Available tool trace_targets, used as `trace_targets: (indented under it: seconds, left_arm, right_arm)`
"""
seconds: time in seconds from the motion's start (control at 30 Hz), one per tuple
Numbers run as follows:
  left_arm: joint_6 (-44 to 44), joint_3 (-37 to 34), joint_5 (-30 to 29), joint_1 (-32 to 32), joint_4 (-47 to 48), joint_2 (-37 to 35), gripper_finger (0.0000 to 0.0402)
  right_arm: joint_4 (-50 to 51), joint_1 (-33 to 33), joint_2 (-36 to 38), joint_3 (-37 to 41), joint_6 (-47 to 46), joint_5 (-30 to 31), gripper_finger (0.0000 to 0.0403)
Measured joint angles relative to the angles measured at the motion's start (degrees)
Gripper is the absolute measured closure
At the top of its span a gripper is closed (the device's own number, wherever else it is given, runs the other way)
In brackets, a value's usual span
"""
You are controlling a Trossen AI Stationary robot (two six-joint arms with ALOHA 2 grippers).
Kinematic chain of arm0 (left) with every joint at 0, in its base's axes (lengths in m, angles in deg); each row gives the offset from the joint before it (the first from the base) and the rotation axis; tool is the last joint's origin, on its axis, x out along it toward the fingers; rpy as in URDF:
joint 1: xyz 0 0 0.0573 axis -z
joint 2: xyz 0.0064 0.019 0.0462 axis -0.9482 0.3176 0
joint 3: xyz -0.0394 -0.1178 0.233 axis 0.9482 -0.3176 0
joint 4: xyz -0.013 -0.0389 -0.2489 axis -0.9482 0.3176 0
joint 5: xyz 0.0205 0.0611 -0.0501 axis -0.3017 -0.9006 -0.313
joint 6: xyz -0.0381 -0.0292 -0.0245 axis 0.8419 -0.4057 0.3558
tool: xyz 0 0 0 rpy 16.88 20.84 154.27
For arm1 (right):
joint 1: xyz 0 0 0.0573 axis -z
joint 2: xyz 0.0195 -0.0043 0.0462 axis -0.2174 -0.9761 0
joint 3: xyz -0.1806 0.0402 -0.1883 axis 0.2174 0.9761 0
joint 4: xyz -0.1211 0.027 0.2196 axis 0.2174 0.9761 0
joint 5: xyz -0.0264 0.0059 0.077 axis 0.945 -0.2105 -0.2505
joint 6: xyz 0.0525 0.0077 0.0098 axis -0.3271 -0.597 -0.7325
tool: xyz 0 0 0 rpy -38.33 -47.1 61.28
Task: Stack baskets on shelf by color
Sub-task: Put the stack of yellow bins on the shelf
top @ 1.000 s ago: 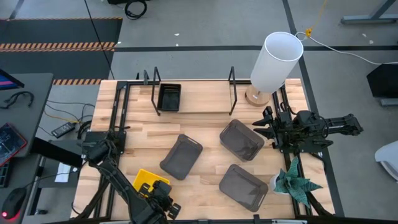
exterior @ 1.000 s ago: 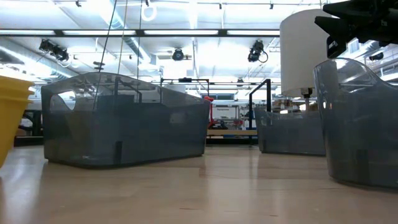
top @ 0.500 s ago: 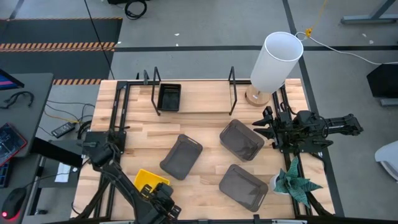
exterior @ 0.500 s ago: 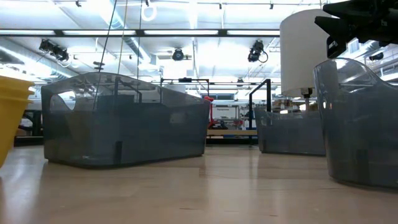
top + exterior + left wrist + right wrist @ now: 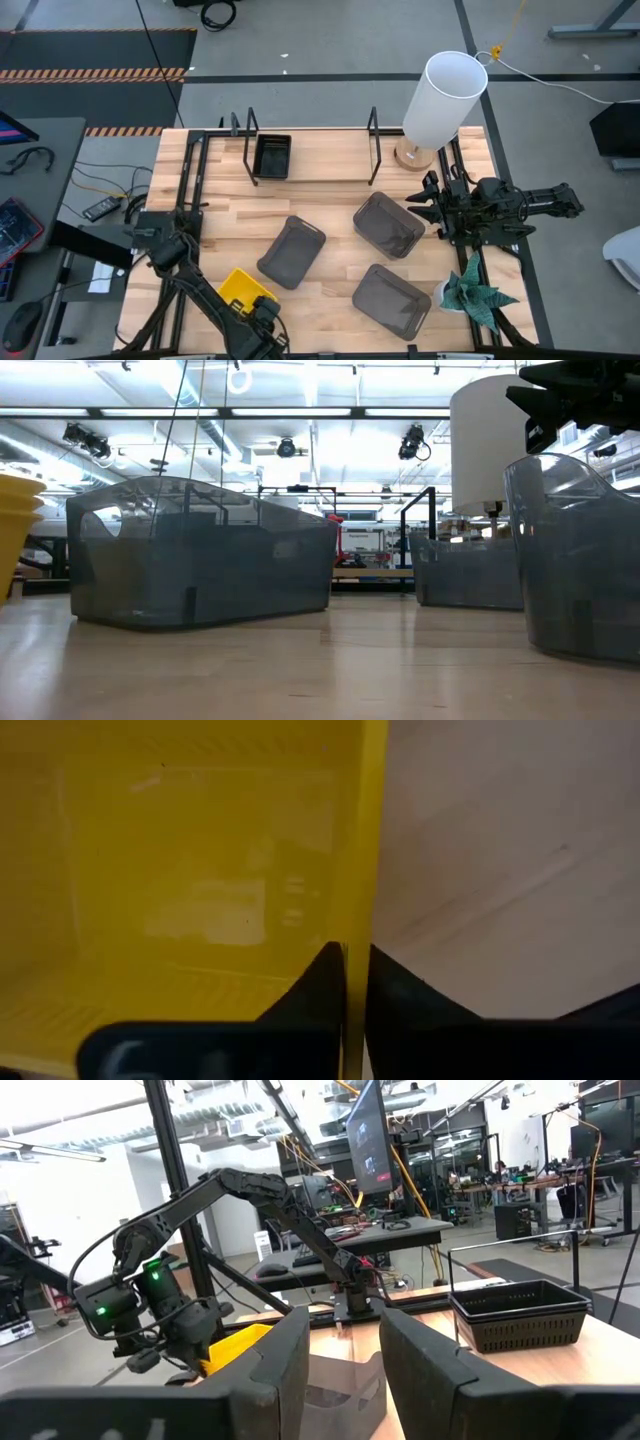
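A yellow basket rests on the table near its front left; its inside fills the left wrist view and its edge shows in the low view. My left gripper points down at the basket's near right end, shut on its wall. A black mesh basket stands on the shelf at the far side. Three grey baskets stand on the table's middle. My right gripper waits open at the right edge. My left gripper has the yellow basket's thin upright wall between its two fingers, one finger inside the basket and the other outside. The fingers come from above, pointing down. The basket's bottom stays on the table.
A tall white lamp stands at the far right, beside the shelf's right wire upright. A small green plant sits at the near right. Bare wood lies between the grey baskets and the shelf.
My left gripper has sunk toward the yellow basket's near right end. The basket has shifted a little on the table: more of its floor shows from above, and its edge has drawn back toward the left in the low view.
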Motion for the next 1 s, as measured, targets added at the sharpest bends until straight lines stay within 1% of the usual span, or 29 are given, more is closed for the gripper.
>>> trace_targets:
  seconds: [0.07,0.2,0.27,0.37,0.47,0.67,0.73,0.83,0.9,1.0]
  left_arm:
    - [0.32,0.01,0.80,0.00,-0.04,0.00,0.0382]
    - [0.06,0.02,3.24,-0.05,0.22,-0.04,0.0369]
    - [-0.47,0.03,4.45,-0.06,0.58,-0.25,0.0370]
    - [-1.49,0.00,4.88,-0.24,1.84,-1.90,0.0382]
    - [-1.80,0.04,4.34,-0.40,4.72,-4.16,0.0382]
    - [-2.91,0.04,-0.11,-0.44,14.08,-9.29,0.0382]
    - [-4.23,0.02,-1.93,-0.85,15.40,-10.71,0.0382]
    - [-9.11,0.03,-8.07,-1.95,14.67,-13.27,0.0382]
    - [-12.04,0.07,-10.62,-3.45,15.31,-14.46,0.0382]
    - [-19.70,0.23,-14.47,-5.43,14.86,-15.95,0.0382]
  right_arm:
    - [0.00,0.00,-0.01,0.00,0.00,0.00,0.0273]
    - [0.00,-0.01,-0.01,0.00,0.00,0.00,0.0273]
    - [0.00,0.00,-0.02,0.00,0.00,0.00,0.0273]
    - [0.00,0.00,0.00,0.00,0.00,0.00,0.0273]
    - [0.00,-0.01,-0.01,0.00,0.00,0.00,0.0273]
    - [0.00,-0.02,0.00,0.00,0.00,0.00,0.0273]
    - [0.00,-0.01,-0.01,0.00,0.00,0.00,0.0273]
    - [0.00,-0.02,0.00,0.00,0.00,0.00,0.0273]
    - [0.00,-0.01,-0.02,0.00,0.00,0.00,0.0273]
    - [-0.03,0.00,0.00,0.00,0.00,0.02,0.0273]
